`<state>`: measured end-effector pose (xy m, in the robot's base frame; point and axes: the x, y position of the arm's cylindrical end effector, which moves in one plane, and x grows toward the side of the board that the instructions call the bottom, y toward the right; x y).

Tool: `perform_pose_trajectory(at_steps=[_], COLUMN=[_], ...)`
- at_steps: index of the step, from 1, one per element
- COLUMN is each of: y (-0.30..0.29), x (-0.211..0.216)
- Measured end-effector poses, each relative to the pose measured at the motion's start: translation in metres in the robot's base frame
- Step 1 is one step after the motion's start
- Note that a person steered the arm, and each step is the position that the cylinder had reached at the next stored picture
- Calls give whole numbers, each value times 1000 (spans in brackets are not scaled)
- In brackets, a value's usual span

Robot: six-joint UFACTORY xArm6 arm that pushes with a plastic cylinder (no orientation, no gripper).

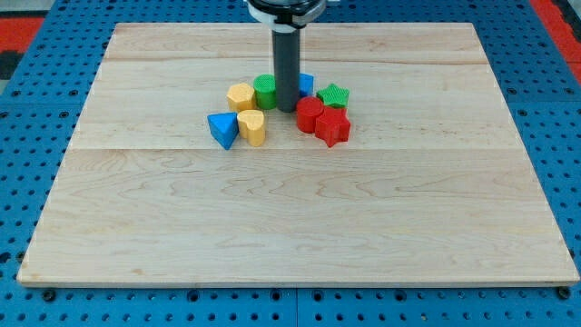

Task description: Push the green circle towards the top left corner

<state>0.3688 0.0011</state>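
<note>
The green circle (265, 91) stands on the wooden board (300, 218) just above the middle, partly hidden by my rod. My tip (287, 109) rests on the board right beside the green circle, on its right. A yellow hexagon (241, 96) touches the circle's left side. A yellow heart (251, 127) and a blue triangle (222, 129) lie below them. A blue block (305, 84) peeks out behind the rod. A green star (333, 95), a red round block (310, 114) and a red star (332, 127) cluster on the right.
The board's edges (54, 182) sit over a blue pegboard surface (27, 118). The arm's white collar (286, 11) hangs over the view's top centre.
</note>
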Motion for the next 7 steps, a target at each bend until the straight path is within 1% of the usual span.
perform_pose_trajectory(at_steps=[1, 2, 3, 4, 5, 6, 7], y=[-51, -124, -163, -122, -77, -107, -153], x=[-18, -38, -47, -15, -33, -65, -93])
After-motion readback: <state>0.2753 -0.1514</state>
